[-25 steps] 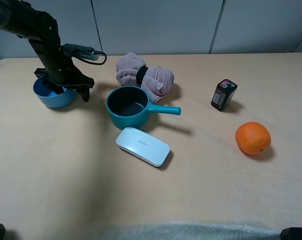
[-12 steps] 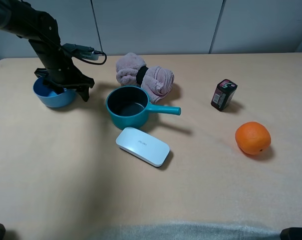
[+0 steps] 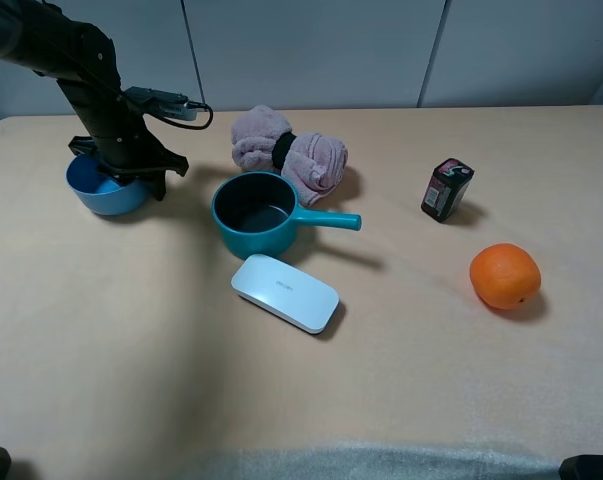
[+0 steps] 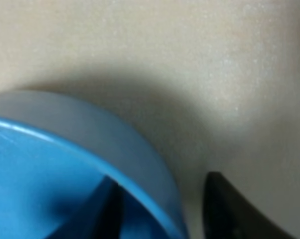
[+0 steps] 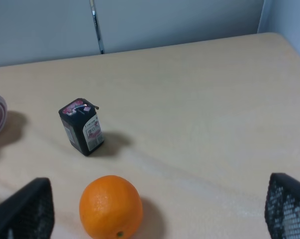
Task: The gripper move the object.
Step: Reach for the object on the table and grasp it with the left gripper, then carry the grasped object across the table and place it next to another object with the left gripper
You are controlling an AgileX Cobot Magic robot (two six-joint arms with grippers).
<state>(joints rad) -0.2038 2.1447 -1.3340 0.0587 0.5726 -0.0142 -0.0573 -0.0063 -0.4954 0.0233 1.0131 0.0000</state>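
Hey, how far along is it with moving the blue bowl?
Done: the left pincer is at the blue bowl, one finger inside the rim and one outside. In hand: the grip; a gap shows beside the outer finger, so it isn't clamped. Left: the lift and move, since the bowl sits on the table at far left.

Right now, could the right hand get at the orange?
Probably yes: the orange lies on bare table just ahead of the open right hand, with only the small carton farther off.
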